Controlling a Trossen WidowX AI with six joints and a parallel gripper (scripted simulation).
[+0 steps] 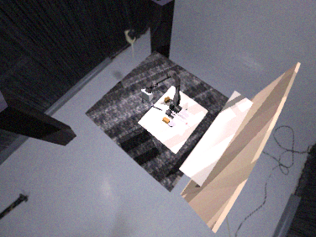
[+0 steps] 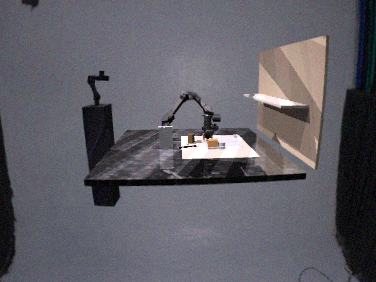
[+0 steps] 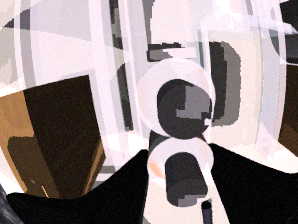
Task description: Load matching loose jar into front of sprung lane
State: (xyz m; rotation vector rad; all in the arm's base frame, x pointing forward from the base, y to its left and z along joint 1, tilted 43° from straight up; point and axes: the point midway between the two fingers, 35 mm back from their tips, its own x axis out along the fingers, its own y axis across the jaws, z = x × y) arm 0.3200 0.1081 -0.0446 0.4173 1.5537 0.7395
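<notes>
My gripper [image 3: 177,152] [image 1: 170,113] [image 2: 209,135] is shut on a jar. The held jar [image 3: 185,175], a pale ring with a dark round middle, shows between the black fingers in the wrist view. A like jar [image 3: 182,107] stands just beyond it in line; their rims meet or overlap in this view. Pale, clear-looking lane walls [image 3: 106,107] run along both sides of the jars. The pusher plate cannot be made out for certain behind the far jar. The low front stop is hidden or unclear, and whether the held jar's base touches the lane floor cannot be told.
A brown-orange block [image 3: 57,135] [image 1: 166,120] [image 2: 212,144] stands left of the lane in the wrist view; another brown object [image 3: 291,112] is at its right edge. A white pedestal [image 1: 147,95] [image 2: 166,138] and a wooden board [image 1: 264,126] [image 2: 295,67] with a white shelf [image 1: 216,143] stand farther off.
</notes>
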